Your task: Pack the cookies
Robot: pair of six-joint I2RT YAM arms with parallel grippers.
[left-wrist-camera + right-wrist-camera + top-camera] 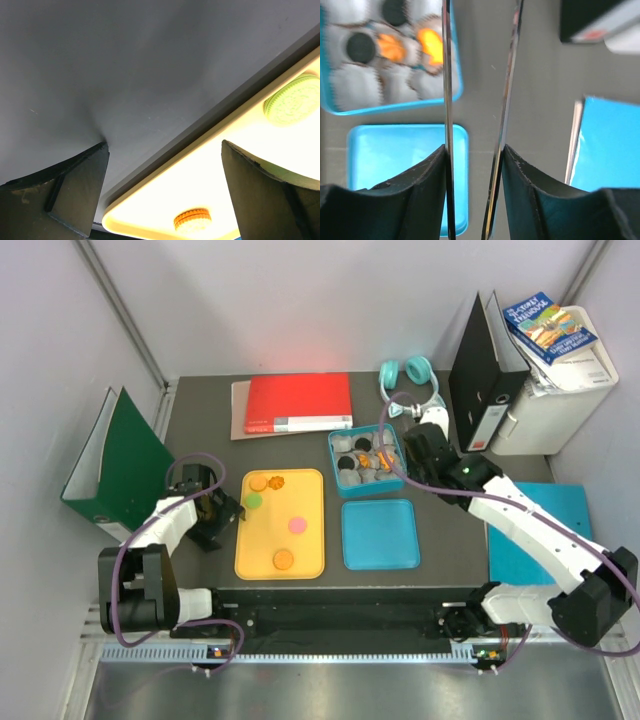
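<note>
Several cookies lie on the yellow tray (312, 545): two orange (258, 482), a green (254, 500), a pink (297, 525) and another orange (283, 559). The blue box (335, 462) holds grey-white paper cups with black (346, 444) and orange cookies; the right wrist view shows a black one (361, 46) and an orange one (431, 45). My left gripper (232, 510) is open and empty at the tray's left edge; its view (164, 150) shows the green (292, 100) and an orange cookie (192, 220). My right gripper (405, 455) (474, 150) holds metal tongs (446, 75) just right of the box; the tong tips are out of view.
The blue lid (380, 534) lies right of the tray, below the box. A red book (300, 402) and teal headphones (410, 375) lie at the back. A green binder (115, 465) stands at the left, a black binder (485, 370) and white box (560, 390) at the right. A blue sheet (540, 530) lies beside the right arm.
</note>
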